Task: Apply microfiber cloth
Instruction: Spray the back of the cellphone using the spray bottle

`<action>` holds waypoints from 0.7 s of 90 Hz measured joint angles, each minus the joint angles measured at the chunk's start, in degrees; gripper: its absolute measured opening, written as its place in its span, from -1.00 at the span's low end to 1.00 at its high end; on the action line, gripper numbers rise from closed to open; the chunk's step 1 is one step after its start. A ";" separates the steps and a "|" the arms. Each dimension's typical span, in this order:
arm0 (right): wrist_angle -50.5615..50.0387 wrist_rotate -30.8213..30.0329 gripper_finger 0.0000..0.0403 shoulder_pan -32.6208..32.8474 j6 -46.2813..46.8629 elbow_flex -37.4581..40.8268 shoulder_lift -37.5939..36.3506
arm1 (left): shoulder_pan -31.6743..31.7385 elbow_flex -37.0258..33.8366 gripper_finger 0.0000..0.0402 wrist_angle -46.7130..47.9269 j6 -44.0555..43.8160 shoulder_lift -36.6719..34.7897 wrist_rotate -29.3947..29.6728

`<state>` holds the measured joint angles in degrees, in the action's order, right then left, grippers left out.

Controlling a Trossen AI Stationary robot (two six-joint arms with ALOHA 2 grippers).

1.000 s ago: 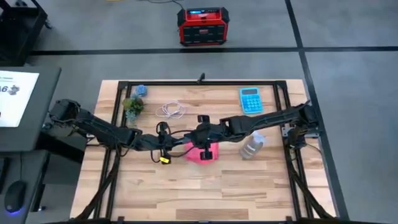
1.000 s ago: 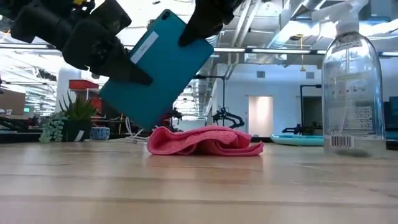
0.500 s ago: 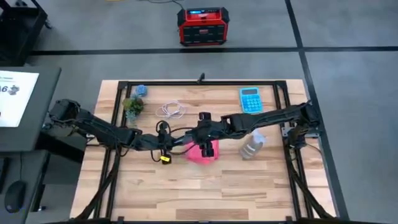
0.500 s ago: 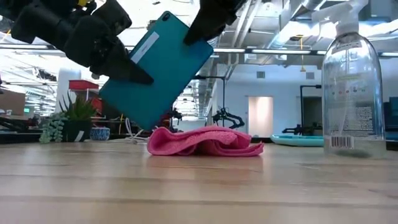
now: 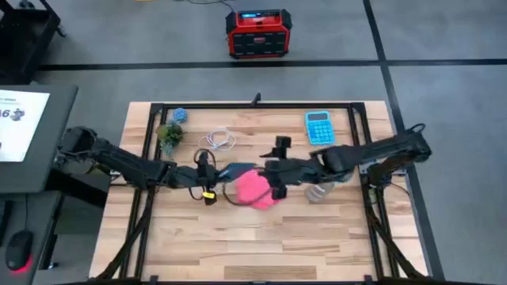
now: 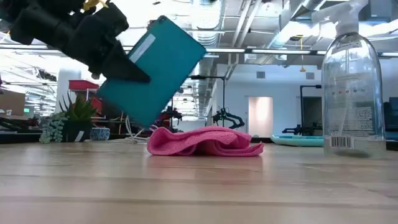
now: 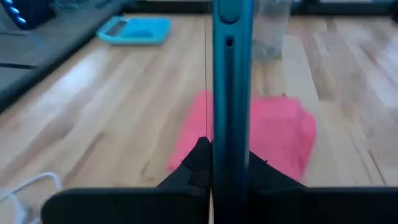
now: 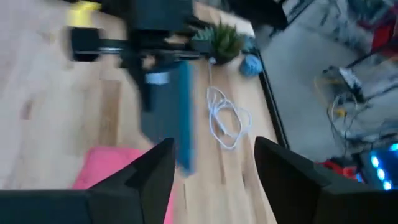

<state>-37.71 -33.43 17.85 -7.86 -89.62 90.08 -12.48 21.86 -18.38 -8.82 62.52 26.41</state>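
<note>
The left claw (image 6: 127, 68) grips the teal phone (image 6: 152, 78) tilted in the air above the microfiber cloth (image 6: 205, 142) (crumpled mid-surface (image 5: 238, 245)). The right claw (image 8: 211, 162) hovers beside, fingers wide apart, holding nothing.

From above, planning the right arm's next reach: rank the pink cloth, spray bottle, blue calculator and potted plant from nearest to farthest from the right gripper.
From the right gripper:
1. pink cloth, just beside it
2. spray bottle, right side
3. blue calculator, far right corner
4. potted plant, far left
</note>
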 joint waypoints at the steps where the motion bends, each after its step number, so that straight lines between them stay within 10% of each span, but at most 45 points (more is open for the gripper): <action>1: -0.08 -0.19 0.00 0.51 -0.03 0.00 -0.23 | 0.13 -0.33 -0.97 -0.12 0.00 -0.65 0.00; 33: -8.23 1.23 -0.04 16.27 26.62 -0.04 -2.75 | 0.82 -9.29 -0.97 -0.51 -0.94 -18.62 -2.16; 63: -26.25 10.13 -0.04 26.56 72.42 0.02 -1.64 | 0.80 -10.13 -0.97 -3.26 -2.58 -17.09 -2.37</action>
<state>-63.97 -23.30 44.41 64.56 -89.60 88.44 -11.68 11.73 -21.64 -11.40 45.42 24.03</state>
